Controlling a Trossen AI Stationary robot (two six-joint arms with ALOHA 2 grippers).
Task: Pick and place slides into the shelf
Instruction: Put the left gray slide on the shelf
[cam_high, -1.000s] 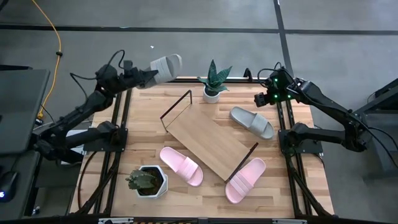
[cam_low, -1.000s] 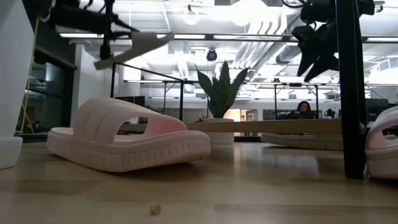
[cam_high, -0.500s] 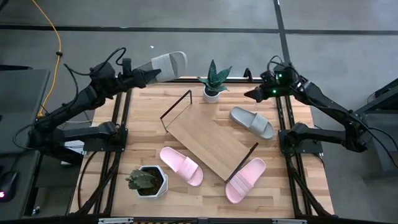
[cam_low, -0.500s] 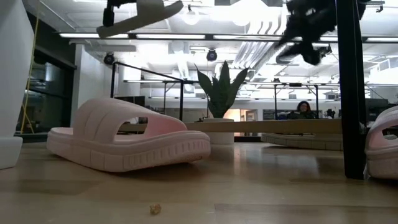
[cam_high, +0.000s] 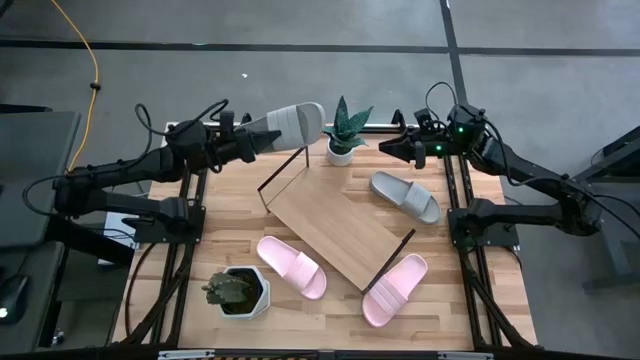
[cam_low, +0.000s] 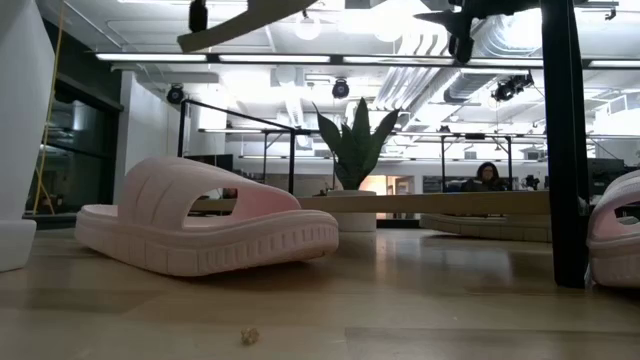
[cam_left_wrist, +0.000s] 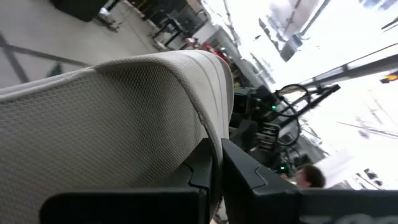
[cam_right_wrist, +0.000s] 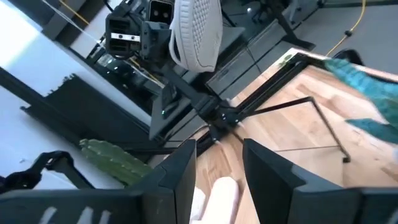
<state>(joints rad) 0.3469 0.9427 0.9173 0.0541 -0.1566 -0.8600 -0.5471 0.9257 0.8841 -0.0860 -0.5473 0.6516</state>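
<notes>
Robotics lab inside open-plan office or industrial hall. Evidence: butcher-block tabletop (cam_high: 235, 235) on black metal frame, dark robot arm mounted at each side edge. Grey concrete floor (cam_high: 300, 85) around table, dark seam lines, yellow cable (cam_high: 93, 70) trailing past far-left corner. Low view: exposed white ceiling ducts (cam_low: 300, 95), long strip lights (cam_low: 330, 58), glass partitions, person (cam_low: 487, 177) seated at desk far behind table. Staged props: potted snake plant (cam_high: 343, 130) at far edge, cactus in white pot (cam_high: 236, 291) near front-left corner.

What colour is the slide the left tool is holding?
Light grey: the slide in the left tool, clearest in the high view.
</notes>
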